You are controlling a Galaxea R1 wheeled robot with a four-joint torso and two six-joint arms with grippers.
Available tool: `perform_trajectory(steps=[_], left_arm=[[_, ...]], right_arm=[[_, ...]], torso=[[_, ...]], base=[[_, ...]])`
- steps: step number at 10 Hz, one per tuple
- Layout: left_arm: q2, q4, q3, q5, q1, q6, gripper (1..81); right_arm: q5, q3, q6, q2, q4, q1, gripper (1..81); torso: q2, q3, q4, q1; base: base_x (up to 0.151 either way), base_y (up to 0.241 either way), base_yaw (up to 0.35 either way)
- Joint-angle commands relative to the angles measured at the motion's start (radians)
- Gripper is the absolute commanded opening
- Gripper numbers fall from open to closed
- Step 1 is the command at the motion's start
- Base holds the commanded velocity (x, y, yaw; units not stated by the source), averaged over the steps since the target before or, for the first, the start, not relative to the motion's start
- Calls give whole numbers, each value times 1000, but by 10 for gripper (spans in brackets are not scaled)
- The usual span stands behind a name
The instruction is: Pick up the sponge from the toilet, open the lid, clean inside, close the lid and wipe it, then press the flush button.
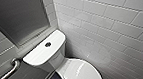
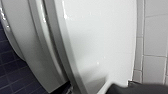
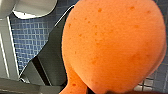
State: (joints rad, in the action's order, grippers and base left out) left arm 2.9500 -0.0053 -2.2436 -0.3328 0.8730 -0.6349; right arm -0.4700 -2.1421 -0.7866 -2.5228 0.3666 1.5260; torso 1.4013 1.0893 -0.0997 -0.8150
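Hanging over floor tiles [image 3: 27, 37], sponge [image 3: 112, 45] looked soft, light; right gripper seemingly pinched its near edge; left gripper [image 2: 136, 89] unreadable.

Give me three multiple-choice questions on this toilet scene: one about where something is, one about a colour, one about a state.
1. Where is the flush button? A. On the wall tiles. B. In the middle of the tank top. C. On the grab bar.
2. What colour is the sponge? A. Blue. B. White. C. Orange.
3. How is the lid? A. Closed. B. Raised upright. C. Taken off.
Answers: 1 B, the dark disc sits on the white tank top in the head view; 2 C, the right wrist view shows it orange against blue floor tiles; 3 A, it lies flat on the toilet.
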Motion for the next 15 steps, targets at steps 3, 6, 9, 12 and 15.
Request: perform_trajectory(steps=[3, 6, 9, 12, 15], left_arm=[[65, 5, -9, 72, -137, -14, 811], [0, 7, 85, 48, -168, -71, 811], [-46, 7, 151, 17, -176, -121, 811], [-76, 7, 212, 7, -183, -155, 811], [-139, 7, 327, -29, -190, -184, 811]], right_arm=[[48, 9, -2, 33, 25, 9, 10], [48, 7, -3, 33, 23, 9, 10], [48, 13, -2, 30, 26, 9, 10], [48, 7, -2, 23, 25, 10, 10], [48, 4, -2, 23, 25, 10, 10]], torso=[[0, 0, 0, 0], [0, 0, 0, 0], [0, 0, 0, 0], [0, 1, 0, 0], [0, 1, 0, 0]], base=[[0, 0, 0], [0, 0, 0], [0, 0, 0], [0, 0, 0], [0, 0, 0]])
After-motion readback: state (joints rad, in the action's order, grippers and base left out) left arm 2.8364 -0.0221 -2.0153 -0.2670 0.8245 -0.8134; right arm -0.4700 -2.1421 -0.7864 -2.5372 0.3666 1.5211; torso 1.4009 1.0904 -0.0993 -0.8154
